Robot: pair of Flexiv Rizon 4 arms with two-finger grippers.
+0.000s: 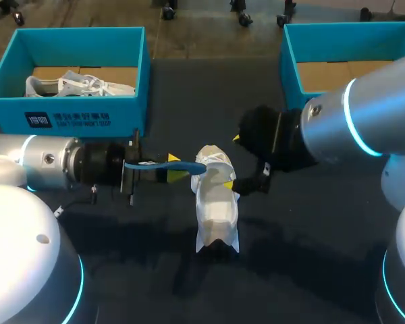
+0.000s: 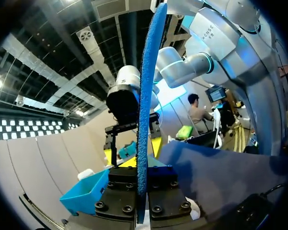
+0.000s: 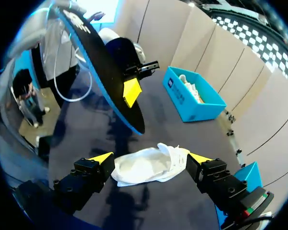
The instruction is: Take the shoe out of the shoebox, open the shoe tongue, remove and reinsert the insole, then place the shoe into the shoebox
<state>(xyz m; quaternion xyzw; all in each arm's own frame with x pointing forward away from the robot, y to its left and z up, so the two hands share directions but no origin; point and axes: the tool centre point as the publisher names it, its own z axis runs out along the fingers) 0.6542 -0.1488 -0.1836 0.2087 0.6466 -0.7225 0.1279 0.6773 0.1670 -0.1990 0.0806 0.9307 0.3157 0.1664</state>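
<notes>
Left gripper (image 1: 173, 167) clamped insole (image 3: 105, 72) edge-on, poised for reinsertion; right gripper (image 3: 151, 160) spread astride shoe (image 1: 216, 202), perhaps to steady it.

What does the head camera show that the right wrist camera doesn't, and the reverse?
Only the head view: the cardboard floor of the right shoebox. Only the right wrist view: the black face of the insole, and the right gripper open astride the white shoe. Both: that shoe on the table, the left gripper shut on the insole, the left shoebox holding a second shoe.
</notes>
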